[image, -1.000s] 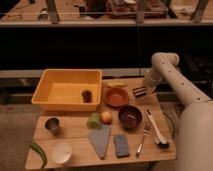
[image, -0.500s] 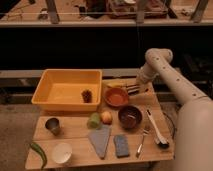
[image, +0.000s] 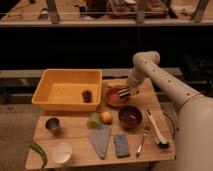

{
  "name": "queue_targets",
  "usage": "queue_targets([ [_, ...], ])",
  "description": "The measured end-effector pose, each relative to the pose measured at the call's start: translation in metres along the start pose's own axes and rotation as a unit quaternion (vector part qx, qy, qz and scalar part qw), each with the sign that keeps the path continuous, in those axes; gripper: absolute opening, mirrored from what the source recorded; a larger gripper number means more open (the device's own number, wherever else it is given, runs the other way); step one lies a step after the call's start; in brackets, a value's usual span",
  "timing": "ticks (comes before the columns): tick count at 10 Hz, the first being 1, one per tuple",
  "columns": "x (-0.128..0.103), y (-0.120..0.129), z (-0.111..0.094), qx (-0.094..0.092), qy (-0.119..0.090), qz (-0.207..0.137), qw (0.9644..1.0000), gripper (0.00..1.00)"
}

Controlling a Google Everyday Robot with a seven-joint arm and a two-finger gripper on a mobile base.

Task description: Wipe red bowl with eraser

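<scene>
Hanging low over the round, shallow red bowl (image: 110, 98), the gripper (image: 123, 92) pinching the dark, pale-striped eraser (image: 124, 93)

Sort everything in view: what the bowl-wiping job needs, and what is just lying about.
For the job:
- red bowl
- eraser
- gripper, shut on the eraser, over the red bowl

Lying about:
- yellow tub
- maroon bowl
- blue-grey sponge
- white-handled brush
- fork
- metal cup
- white cup
</scene>
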Motion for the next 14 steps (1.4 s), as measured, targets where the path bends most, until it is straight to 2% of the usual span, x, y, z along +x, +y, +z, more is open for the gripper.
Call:
queue_targets([
  [5,-0.016,0.014,0.018,-0.007,-0.012,-0.008,0.9999,0.14],
  [7,-0.012,0.015,0.017,-0.003,0.002,-0.008,1.0,0.14],
  [8,-0.01,0.011,0.018,0.001,0.018,-0.008,0.9998,0.14],
  [9,-0.01,0.011,0.018,0.001,0.018,-0.008,0.9998,0.14],
  [11,0.003,-0.007,0.022,0.009,0.034,0.003,0.9994,0.14],
  [14,0.011,-0.031,0.029,0.013,0.03,0.021,0.9993,0.14],
])
